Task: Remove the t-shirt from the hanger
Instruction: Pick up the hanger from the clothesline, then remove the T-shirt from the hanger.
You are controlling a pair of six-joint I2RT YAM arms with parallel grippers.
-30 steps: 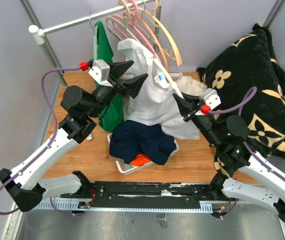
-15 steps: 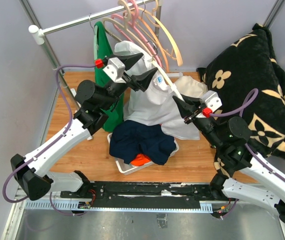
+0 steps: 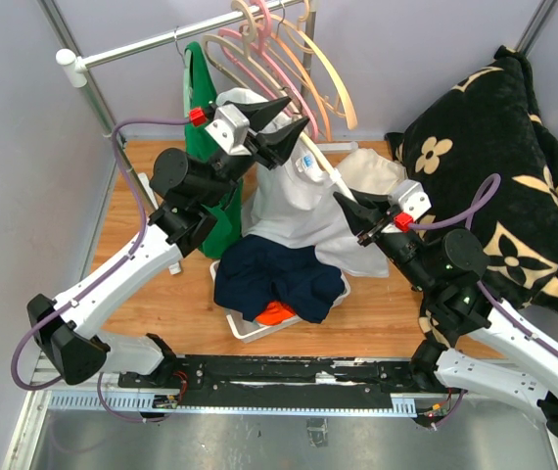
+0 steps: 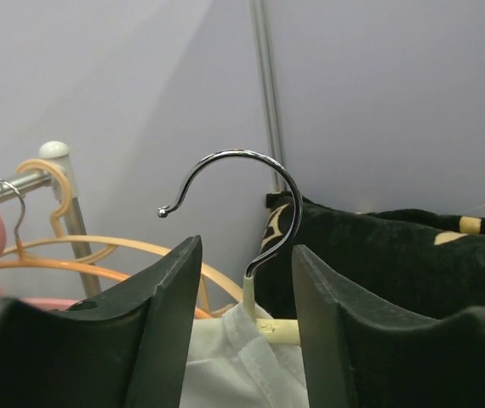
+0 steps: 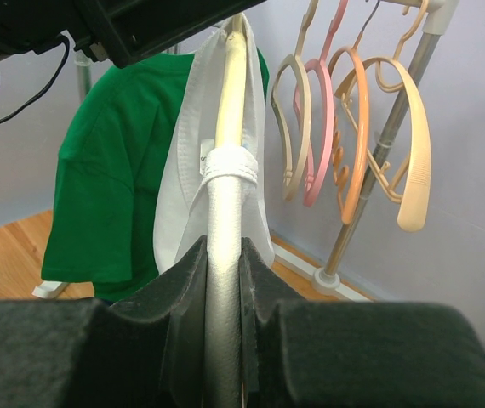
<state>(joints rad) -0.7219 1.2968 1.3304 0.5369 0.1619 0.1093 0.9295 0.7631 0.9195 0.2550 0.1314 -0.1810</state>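
Observation:
A white t-shirt (image 3: 289,206) hangs on a cream hanger (image 3: 334,168) with a chrome hook (image 4: 238,153). My left gripper (image 3: 294,113) is up at the hanger's top, open. In the left wrist view its jaws (image 4: 247,246) stand either side of the hook's neck, with a gap on both sides. The shirt's collar (image 4: 225,365) bunches just below, against the cream bar (image 4: 281,325). My right gripper (image 3: 341,199) is lower on the right, shut on the shirt-covered hanger arm (image 5: 223,246). Bare cream hanger (image 5: 230,93) runs on above it.
A green t-shirt (image 3: 198,88) hangs on the rail (image 3: 152,41) beside several empty pink and orange hangers (image 3: 279,49). A white basket (image 3: 250,328) with navy and orange clothes sits below the shirt. A black floral blanket (image 3: 494,166) fills the right side.
My left gripper has risen and moved right, from beside the shirt to the hanger's hook, and its jaws have narrowed. The right gripper has kept its grip, staying almost still.

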